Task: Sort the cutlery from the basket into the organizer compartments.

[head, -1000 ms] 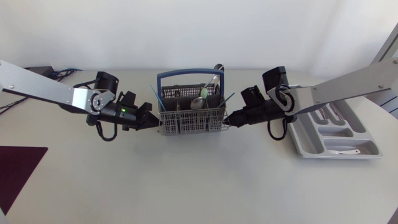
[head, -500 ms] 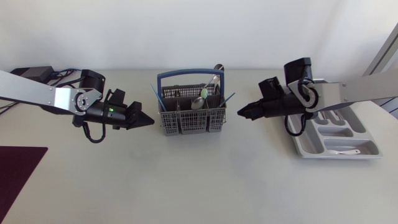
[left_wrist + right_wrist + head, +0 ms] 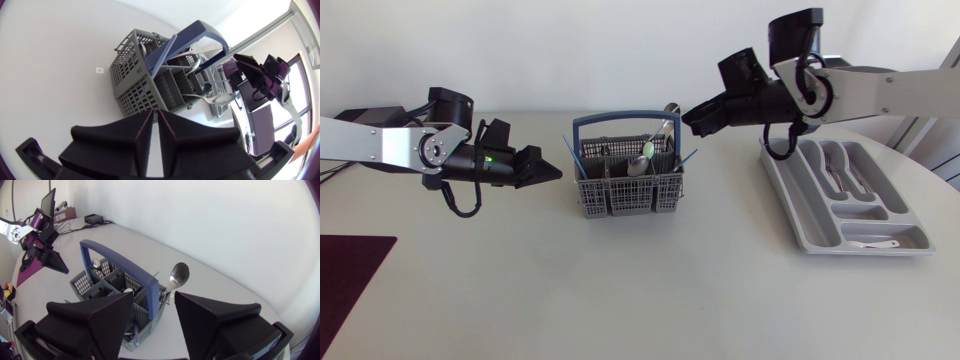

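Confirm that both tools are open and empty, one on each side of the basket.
Wrong about the left tool: the left wrist view shows it nearly shut, with a narrow gap. The right tool is open, both are empty, one on each side of the basket.

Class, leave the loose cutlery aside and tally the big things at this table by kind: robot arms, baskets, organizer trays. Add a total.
arms: 2, the left arm and the right arm
basket: 1
tray: 1
Total: 4

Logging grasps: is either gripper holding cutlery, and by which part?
Nothing is held: the left gripper is nearly shut and empty, the right gripper open near the basket.
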